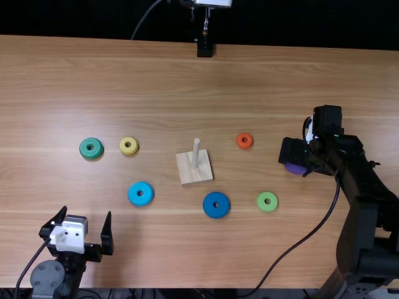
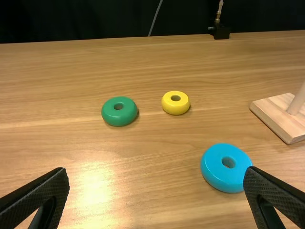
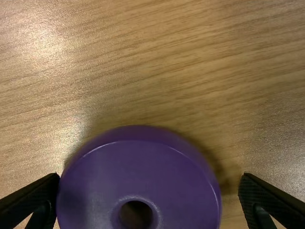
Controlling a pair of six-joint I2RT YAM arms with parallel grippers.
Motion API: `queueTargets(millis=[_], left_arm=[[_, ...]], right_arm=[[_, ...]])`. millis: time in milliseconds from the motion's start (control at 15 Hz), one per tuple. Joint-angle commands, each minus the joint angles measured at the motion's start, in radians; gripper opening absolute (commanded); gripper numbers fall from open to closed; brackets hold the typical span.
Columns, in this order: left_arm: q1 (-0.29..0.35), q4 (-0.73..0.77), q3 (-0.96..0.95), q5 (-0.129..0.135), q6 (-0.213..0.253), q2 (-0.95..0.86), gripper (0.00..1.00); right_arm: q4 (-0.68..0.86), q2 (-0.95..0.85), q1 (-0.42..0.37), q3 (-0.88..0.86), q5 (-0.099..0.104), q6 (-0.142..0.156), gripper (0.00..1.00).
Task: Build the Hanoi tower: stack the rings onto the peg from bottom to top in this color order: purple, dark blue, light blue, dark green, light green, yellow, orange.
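Observation:
In the top view my right gripper [image 1: 298,163] is low over the purple ring [image 1: 295,169], partly covering it. The right wrist view has the right gripper [image 3: 148,179] open around the purple ring [image 3: 138,176], nearer its left finger, with a gap on the other side. My left gripper [image 1: 88,225] stands open at the near left, nothing between its fingers; the left wrist view has the left gripper [image 2: 157,174] too. The bare peg [image 1: 196,154] rises from its wooden base [image 1: 187,170]. Rings lie flat: dark blue [image 1: 216,205], light blue [image 1: 140,194], dark green [image 1: 91,148], light green [image 1: 267,201], yellow [image 1: 129,146], orange [image 1: 244,141].
A black cable [image 1: 293,246] curves from the right arm across the table's near right part. At the table's far edge [image 1: 280,47] stands a small black mount [image 1: 204,48].

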Motion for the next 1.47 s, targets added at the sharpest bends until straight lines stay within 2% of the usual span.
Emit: queueTargets(millis=[0,67,133,200,333,400,467,667,867,1000,1067,1400], left_arm=[[-0.012,-0.079,-0.105,0.010,-0.002,-0.012,1.00],[-0.012,-0.079,-0.105,0.010,-0.003,-0.012,1.00],[-0.012,-0.079,-0.105,0.010,-0.002,-0.012,1.00],[-0.012,-0.079,-0.105,0.010,-0.002,-0.012,1.00],[-0.012,-0.079,-0.105,0.010,-0.002,-0.012,1.00],[-0.012,-0.079,-0.105,0.010,-0.002,-0.012,1.00],[-0.012,-0.079,-0.105,0.010,-0.002,-0.012,1.00],[-0.012,-0.079,-0.105,0.010,-0.003,-0.012,1.00],[-0.012,-0.079,-0.105,0.010,-0.002,-0.012,1.00],[-0.012,-0.079,-0.105,0.010,-0.002,-0.012,1.00],[-0.012,-0.079,-0.105,0.010,-0.002,-0.012,1.00],[-0.012,-0.079,-0.105,0.010,-0.002,-0.012,1.00]], right_arm=[[-0.001,0.016,0.012,-0.020,0.002,0.013,1.00],[-0.001,0.015,0.012,-0.020,0.008,0.011,1.00],[-0.001,0.015,0.012,-0.025,0.008,0.009,0.75],[-0.001,0.013,0.012,-0.029,0.008,0.009,0.43],[-0.003,0.013,0.014,-0.034,0.006,0.013,0.14],[-0.003,0.009,0.014,-0.034,0.006,0.014,0.04],[-0.003,0.006,0.014,-0.033,0.004,0.014,0.00],[-0.001,-0.062,0.022,-0.023,0.002,0.014,0.00],[-0.036,-0.171,0.081,-0.002,0.001,-0.017,0.00],[-0.156,-0.231,0.140,0.050,-0.003,-0.083,0.00],[-0.235,-0.247,0.177,0.079,-0.005,-0.102,0.00],[-0.601,-0.272,0.365,0.345,-0.005,-0.100,0.00]])
